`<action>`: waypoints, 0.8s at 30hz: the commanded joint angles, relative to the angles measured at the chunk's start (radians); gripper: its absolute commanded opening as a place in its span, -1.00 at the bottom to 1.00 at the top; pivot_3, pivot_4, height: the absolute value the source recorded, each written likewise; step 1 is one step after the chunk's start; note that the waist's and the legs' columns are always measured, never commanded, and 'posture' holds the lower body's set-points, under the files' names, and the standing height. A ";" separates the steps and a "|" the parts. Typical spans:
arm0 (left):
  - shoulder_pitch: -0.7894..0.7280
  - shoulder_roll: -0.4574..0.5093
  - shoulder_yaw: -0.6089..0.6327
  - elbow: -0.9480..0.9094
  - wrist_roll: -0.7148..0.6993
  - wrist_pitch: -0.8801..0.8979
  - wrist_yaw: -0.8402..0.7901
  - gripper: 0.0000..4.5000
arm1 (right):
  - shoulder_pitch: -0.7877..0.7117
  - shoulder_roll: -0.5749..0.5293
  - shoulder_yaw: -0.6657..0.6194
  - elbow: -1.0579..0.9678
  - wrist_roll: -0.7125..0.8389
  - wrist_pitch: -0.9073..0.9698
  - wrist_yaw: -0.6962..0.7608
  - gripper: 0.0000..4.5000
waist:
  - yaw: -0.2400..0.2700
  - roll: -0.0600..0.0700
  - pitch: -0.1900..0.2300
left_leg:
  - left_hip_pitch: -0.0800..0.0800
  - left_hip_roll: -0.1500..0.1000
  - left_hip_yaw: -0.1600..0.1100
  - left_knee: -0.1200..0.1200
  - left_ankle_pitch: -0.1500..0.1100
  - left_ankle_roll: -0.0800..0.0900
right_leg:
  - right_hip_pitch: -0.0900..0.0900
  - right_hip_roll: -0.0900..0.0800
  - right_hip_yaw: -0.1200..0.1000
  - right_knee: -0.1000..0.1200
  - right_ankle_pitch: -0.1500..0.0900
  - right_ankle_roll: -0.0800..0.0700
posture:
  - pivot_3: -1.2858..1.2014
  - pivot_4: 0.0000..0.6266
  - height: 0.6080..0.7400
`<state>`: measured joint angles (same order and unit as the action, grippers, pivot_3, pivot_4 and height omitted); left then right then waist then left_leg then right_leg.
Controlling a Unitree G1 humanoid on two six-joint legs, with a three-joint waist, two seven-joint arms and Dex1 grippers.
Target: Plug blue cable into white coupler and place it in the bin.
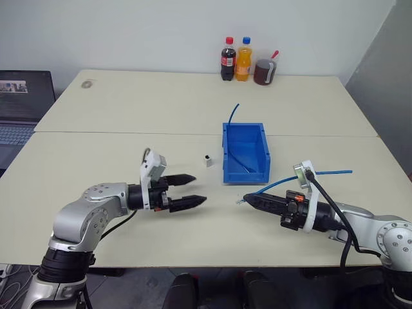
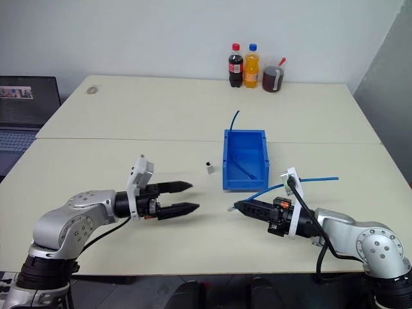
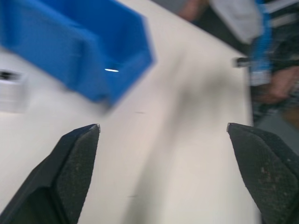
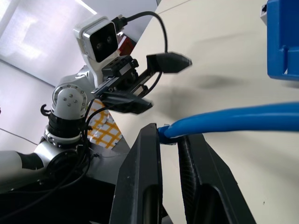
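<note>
My right gripper [image 1: 248,199] is shut on the light-blue cable [image 1: 322,172] near its plug end. The clear plug [image 1: 240,201] pokes out past the fingertips, and the rest of the cable trails back to the right over the table. In the right wrist view the cable [image 4: 233,119] lies pinched between the two fingers [image 4: 147,154]. The white coupler [image 1: 208,160] stands alone on the table just left of the blue bin [image 1: 245,175]. My left gripper [image 1: 199,188] hovers open and empty, pointing right, below-left of the coupler and facing the right gripper.
A darker blue cable piece [image 1: 233,112] leans out of the bin's far end. Two bottles [image 1: 235,59] and a dark jar [image 1: 264,72] stand at the table's far edge. A laptop [image 1: 22,103] sits at the far left.
</note>
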<state>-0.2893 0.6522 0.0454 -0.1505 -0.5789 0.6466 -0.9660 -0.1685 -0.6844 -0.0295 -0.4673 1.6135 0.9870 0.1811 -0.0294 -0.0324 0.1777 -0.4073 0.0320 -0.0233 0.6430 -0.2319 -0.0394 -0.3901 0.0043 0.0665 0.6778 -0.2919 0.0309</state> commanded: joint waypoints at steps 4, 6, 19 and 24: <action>-0.193 -0.083 -0.076 0.417 0.297 -0.399 0.106 1.00 | -0.035 0.028 -0.013 0.009 -0.049 -0.022 0.027 -0.91 | 0.005 0.000 0.000 | -0.002 -0.002 0.000 0.001 0.000 0.000 | 0.000 0.000 -0.002 -0.001 0.001 0.001 | 0.03 -0.52 1.00; -0.263 -0.116 -0.097 0.553 0.333 -0.481 0.081 1.00 | -0.044 0.035 -0.015 0.015 -0.055 -0.019 0.026 -0.91 | 0.006 0.000 0.000 | -0.003 -0.003 0.001 0.002 0.000 0.000 | 0.000 0.000 -0.003 -0.001 0.001 0.001 | 0.03 -0.52 1.00; -0.497 -0.235 -0.149 1.040 0.444 -0.745 -0.082 1.00 | 0.023 0.016 -0.048 -0.049 -0.051 -0.024 0.002 -0.91 | 0.002 -0.001 0.000 | -0.018 -0.004 0.001 0.002 0.000 0.000 | -0.015 0.002 -0.006 0.002 0.004 -0.001 | 0.03 -0.52 1.00; -0.550 -0.279 -0.152 1.163 0.488 -0.827 -0.072 1.00 | 0.050 0.012 -0.056 -0.076 -0.057 -0.028 -0.009 -0.91 | 0.002 -0.001 0.000 | -0.018 -0.005 0.001 0.003 0.000 0.000 | -0.015 0.003 -0.008 0.003 0.005 -0.001 | 0.03 -0.52 1.00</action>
<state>-0.8190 0.3883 -0.1013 0.9730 -0.1128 -0.1459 -1.0381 -0.1260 -0.6629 -0.0577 -0.5024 1.5515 0.9762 0.1727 -0.0278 -0.0337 0.1774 -0.4252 0.0274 -0.0220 0.6464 -0.2316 -0.0389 -0.4049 0.0068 0.0575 0.6807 -0.2870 0.0308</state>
